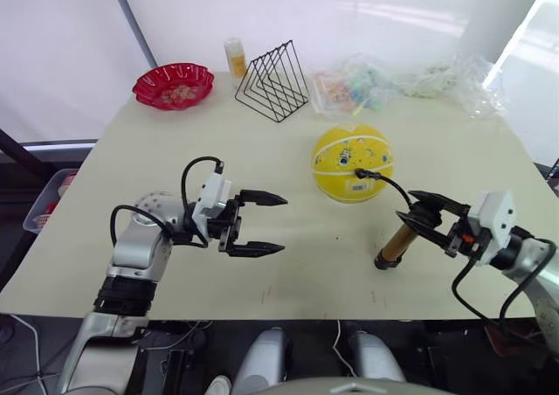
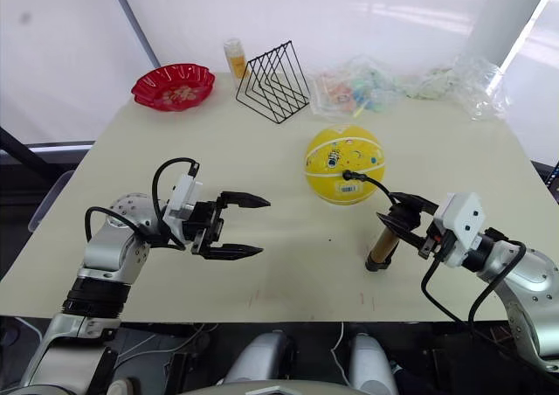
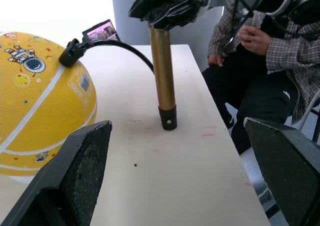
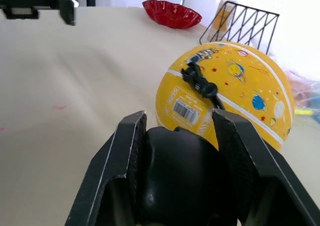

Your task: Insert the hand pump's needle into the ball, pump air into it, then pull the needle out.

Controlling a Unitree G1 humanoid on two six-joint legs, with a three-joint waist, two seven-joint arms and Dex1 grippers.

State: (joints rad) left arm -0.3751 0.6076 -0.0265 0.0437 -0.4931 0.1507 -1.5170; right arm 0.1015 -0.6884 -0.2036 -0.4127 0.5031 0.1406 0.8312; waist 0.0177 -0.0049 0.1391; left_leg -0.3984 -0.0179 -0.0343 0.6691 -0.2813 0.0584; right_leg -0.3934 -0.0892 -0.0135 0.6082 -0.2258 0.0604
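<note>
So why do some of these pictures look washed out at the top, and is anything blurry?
Head views: bright daylight through the white backdrop bleaches the far edge beyond the beige table. Left wrist view: upper left corner blown white; the near black fingers look soft, while the yellow printed rubber ball and gold-barrelled hand pump stay sharp. Right wrist view: glare behind the black wire rack.

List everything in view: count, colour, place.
ball: one, yellow with white seams, table centre.
hand pump: one, gold barrel, upright beside the ball; black hose fitting on the ball.
bowl: one, red, far left.
wire rack: one, black, far centre.
bottle: one, yellowish, behind the rack.
plastic bags: clear heap, far right.
table: one, cream.
person: seated past the table edge.
left gripper: black, open, empty.
right gripper: black, shut on pump top.
</note>
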